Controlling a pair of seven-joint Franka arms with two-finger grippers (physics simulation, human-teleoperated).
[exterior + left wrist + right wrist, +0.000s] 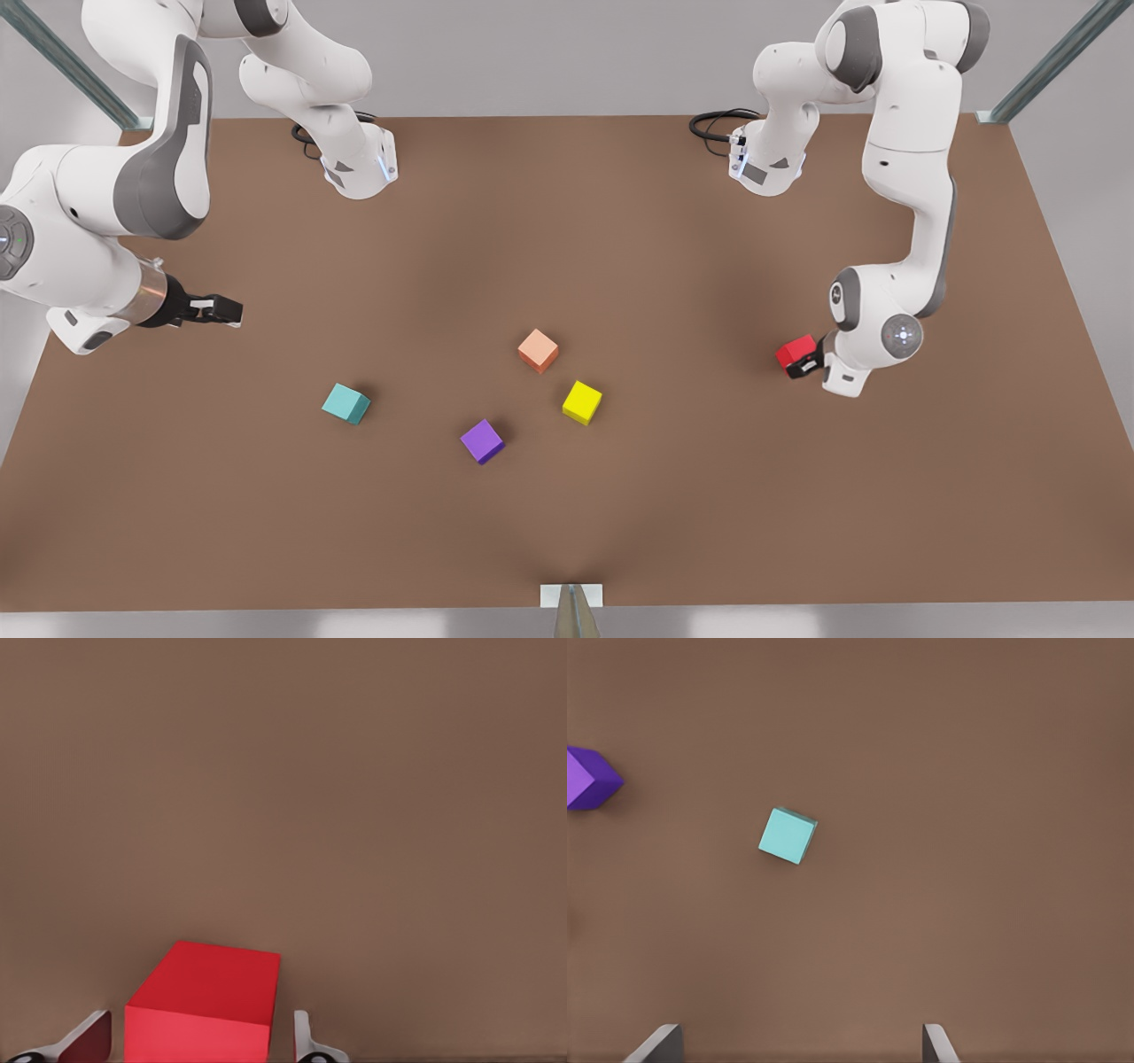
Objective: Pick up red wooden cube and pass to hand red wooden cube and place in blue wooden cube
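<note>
Left gripper (803, 364) around red wooden cube (795, 352)

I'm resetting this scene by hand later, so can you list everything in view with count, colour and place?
red wooden cube: one, bright red, front view's right, between the left tool's fingers.
blue wooden cube: one, teal, front view's left of centre.
purple cube: one, purple, nearest the camera.
yellow cube: one, yellow, centre.
salmon cube: one, pale orange, centre, behind the yellow.
table: one, brown.
left tool: black, around the red cube.
right tool: black, open, front view's left, waiting.
</note>
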